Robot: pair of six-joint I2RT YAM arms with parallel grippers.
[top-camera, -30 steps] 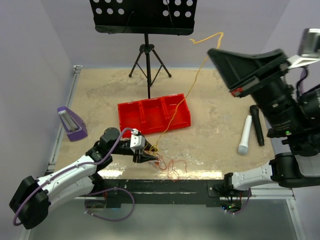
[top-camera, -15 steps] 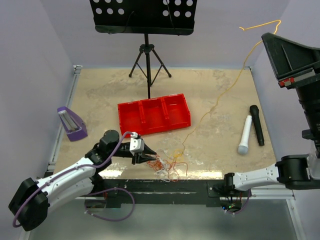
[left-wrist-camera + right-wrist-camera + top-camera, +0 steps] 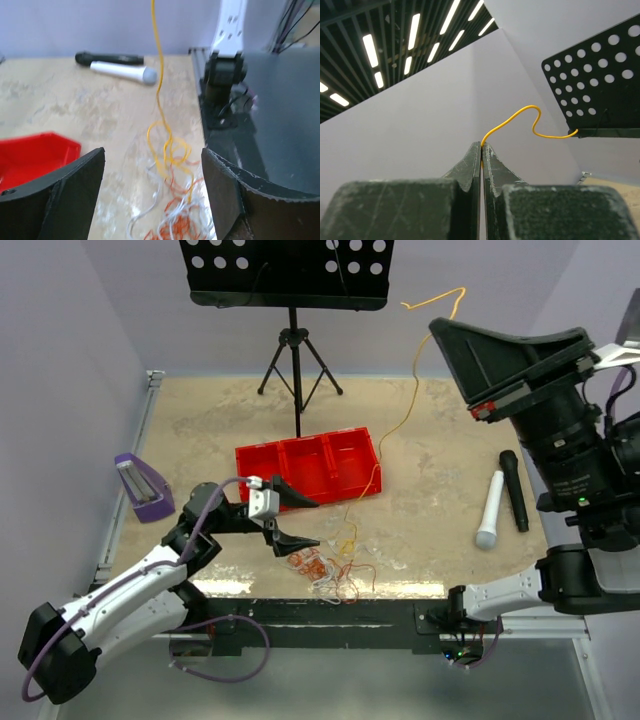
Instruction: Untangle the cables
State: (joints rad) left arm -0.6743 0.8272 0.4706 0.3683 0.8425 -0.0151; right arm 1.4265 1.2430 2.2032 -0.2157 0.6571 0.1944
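ok so from where I'm standing: the left gripper (image 3: 306, 523) is spread wide and has nothing in it; it hangs well above the near part of the table (image 3: 450, 420), just beside the front wall of the red tray (image 3: 330, 490); in its own wrist view the two black fingers (image 3: 70, 190) sit far apart with just tabletop and wires between them

the clump of cables (image 3: 325, 570) lies on the table right at the near edge, just in front of and a bit right of that open gripper; it's a loose squiggly mess of orange-red, white and yellow strands, and nothing is touching it as far as I can tell

the right gripper (image 3: 481, 146) is way up in the air, well above the table on the right side, pinched tight on the yellow cable (image 3: 400, 410); you can see the free end curl out of the fingertips; from there the strand drops in a long line past the right end of the red tray and runs down into the clump, so one end is up high and the other is buried in the tangle

other stuff: a white microphone (image 3: 490, 510) and a black microphone (image 3: 514, 490) lie side by side on the right; a purple metronome-looking thing (image 3: 140, 485) stands at the left edge; a black music stand (image 3: 287, 270) is at the back
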